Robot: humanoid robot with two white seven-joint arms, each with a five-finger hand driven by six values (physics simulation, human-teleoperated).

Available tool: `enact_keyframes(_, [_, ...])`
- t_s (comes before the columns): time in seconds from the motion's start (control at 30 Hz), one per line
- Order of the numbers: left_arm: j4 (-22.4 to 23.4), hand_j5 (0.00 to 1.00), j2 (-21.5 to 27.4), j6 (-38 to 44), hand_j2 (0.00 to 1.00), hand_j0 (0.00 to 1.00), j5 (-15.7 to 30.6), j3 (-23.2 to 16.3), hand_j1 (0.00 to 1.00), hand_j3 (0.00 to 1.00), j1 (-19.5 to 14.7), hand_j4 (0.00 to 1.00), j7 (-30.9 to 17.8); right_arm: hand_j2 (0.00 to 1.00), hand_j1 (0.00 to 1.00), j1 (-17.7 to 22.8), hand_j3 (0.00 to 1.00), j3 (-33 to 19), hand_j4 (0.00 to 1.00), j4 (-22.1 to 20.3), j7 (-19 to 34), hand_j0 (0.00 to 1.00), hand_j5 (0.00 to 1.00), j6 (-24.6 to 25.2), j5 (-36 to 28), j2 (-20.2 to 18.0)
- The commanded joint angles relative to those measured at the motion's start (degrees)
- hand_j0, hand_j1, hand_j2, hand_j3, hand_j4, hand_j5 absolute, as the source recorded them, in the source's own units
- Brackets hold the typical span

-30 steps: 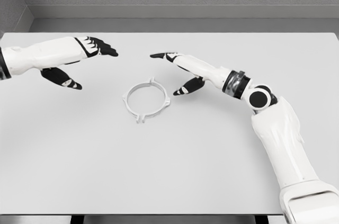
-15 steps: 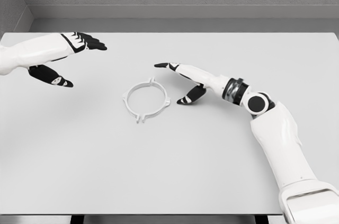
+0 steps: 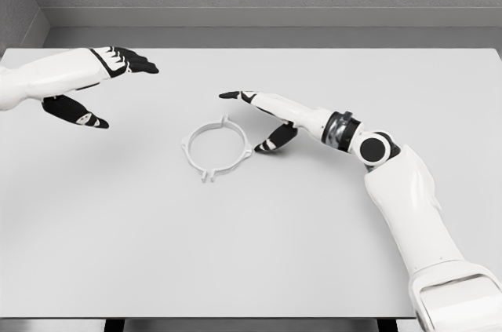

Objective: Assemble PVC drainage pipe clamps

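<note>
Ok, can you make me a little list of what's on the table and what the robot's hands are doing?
table: white table, seen from the head view
object: one white ring-shaped pipe clamp lying flat near the middle
left hand: left hand raised over the far left of the table, fingers spread, holding nothing
right hand: right hand just right of the clamp, fingers open, thumb close to its rim
contact: cannot tell if the thumb touches the clamp

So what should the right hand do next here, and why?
Probably ease the right hand down and left onto the clamp ring: its fingers are spread and empty, its thumb sits just off the ring's right edge, and the left hand is well away.
</note>
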Motion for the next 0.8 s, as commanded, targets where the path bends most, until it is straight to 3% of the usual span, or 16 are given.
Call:
enact_keyframes(0.0, [0.0,1.0,-0.08,0.16,1.0,1.0,0.38,-0.1,1.0,1.0,0.0,1.0,0.03,1.0,1.0,0.0,1.0,0.2,1.0,-0.04,-0.02,1.0,1.0,0.13,-0.5,0.24])
enact_keyframes(0.37, [1.05,1.0,0.18,0.16,1.0,1.0,0.38,1.66,1.0,1.0,1.23,1.0,0.03,1.0,1.0,-0.09,1.0,0.99,1.0,-0.04,-0.02,1.0,1.0,0.13,-0.5,1.65])
enact_keyframes(0.53, [1.32,1.0,0.36,0.16,1.0,1.0,0.38,2.01,1.0,1.0,1.23,1.0,0.03,1.0,1.0,-1.49,1.0,-2.96,1.0,-0.13,-0.02,1.0,1.0,0.13,-0.76,-0.55])
enact_keyframes(0.63, [1.32,1.0,0.45,0.16,1.0,1.0,0.38,1.92,1.0,1.0,1.32,1.0,0.03,1.0,1.0,-2.02,1.0,-9.64,1.0,-0.21,-0.02,1.0,1.0,0.13,-1.38,-6.26])
enact_keyframes(0.77, [1.32,1.0,0.27,0.16,1.0,1.0,0.38,1.92,1.0,1.0,1.32,1.0,0.03,1.0,1.0,-0.88,1.0,-16.67,1.0,-0.39,-0.02,1.0,1.0,0.13,-1.55,-16.63])
